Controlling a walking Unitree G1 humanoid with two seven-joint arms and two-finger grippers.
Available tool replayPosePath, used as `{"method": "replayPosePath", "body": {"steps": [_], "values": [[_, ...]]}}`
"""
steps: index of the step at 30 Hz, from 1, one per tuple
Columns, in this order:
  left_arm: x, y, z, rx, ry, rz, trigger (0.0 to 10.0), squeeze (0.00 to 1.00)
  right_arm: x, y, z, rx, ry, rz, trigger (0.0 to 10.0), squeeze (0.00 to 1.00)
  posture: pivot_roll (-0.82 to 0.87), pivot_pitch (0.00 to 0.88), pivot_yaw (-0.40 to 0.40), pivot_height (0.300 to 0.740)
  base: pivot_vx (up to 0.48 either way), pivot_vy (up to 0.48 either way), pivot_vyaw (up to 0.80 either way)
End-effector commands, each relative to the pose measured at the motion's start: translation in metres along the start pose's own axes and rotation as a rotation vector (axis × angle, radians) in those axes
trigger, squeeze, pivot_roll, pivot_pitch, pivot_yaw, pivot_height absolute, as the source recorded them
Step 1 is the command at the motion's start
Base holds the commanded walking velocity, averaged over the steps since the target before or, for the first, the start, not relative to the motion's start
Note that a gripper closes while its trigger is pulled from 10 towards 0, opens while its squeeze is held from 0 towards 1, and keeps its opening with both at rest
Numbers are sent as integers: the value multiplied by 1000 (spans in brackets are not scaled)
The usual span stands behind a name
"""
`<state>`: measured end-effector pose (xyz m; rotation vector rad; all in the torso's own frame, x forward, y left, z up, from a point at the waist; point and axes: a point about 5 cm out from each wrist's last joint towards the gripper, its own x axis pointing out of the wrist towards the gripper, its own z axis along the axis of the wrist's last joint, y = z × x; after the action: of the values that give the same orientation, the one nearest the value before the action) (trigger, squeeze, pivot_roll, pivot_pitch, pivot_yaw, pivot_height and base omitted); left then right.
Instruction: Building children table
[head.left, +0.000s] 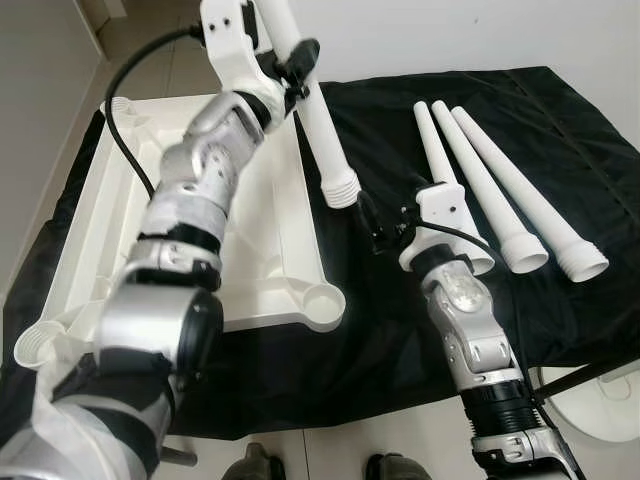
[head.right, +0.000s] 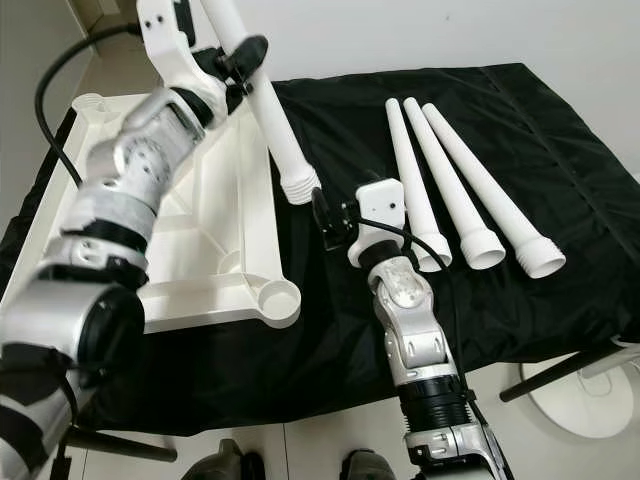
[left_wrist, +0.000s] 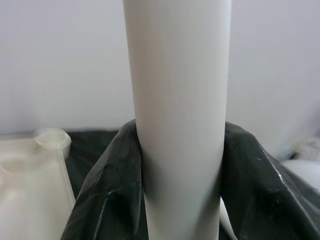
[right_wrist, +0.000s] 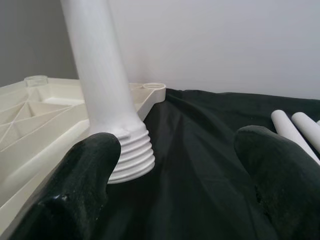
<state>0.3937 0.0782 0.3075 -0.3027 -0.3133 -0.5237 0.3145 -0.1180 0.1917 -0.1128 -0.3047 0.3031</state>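
My left gripper (head.left: 297, 62) is shut on a white table leg (head.left: 322, 135) and holds it raised and slanted. The leg's threaded end (head.left: 341, 188) hangs low over the black cloth, just beside the tabletop's right edge. The white tabletop (head.left: 275, 225) lies upside down on the left, with a round leg socket (head.left: 322, 296) at its near right corner. My right gripper (head.left: 372, 226) is open just right of the threaded end; in the right wrist view its fingers (right_wrist: 85, 180) stand wide apart. Three more white legs (head.left: 482, 182) lie side by side on the cloth to the right.
A black cloth (head.left: 560, 120) covers the work surface up to the white wall. At the lower right, a white round base (head.left: 598, 402) and a black rod (head.right: 560, 375) sit on the floor. My feet (head.left: 255, 465) are at the near edge.
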Motion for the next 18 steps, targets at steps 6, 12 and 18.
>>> {"method": "replayPosePath", "body": {"steps": [6,12,18], "values": [[-5,-25,2,116,-88,-28,10000,0,7,3,-2,-56,49,14,10000,0,-99,71,79,740,0,0,0],[-7,-34,-1,139,-102,-33,10000,0,10,2,-5,-85,78,11,10000,0,-99,71,79,740,0,0,0],[-13,-64,-9,108,-122,-78,10000,0,23,9,-6,-113,94,20,10000,0,-84,62,74,740,0,0,0]]}}
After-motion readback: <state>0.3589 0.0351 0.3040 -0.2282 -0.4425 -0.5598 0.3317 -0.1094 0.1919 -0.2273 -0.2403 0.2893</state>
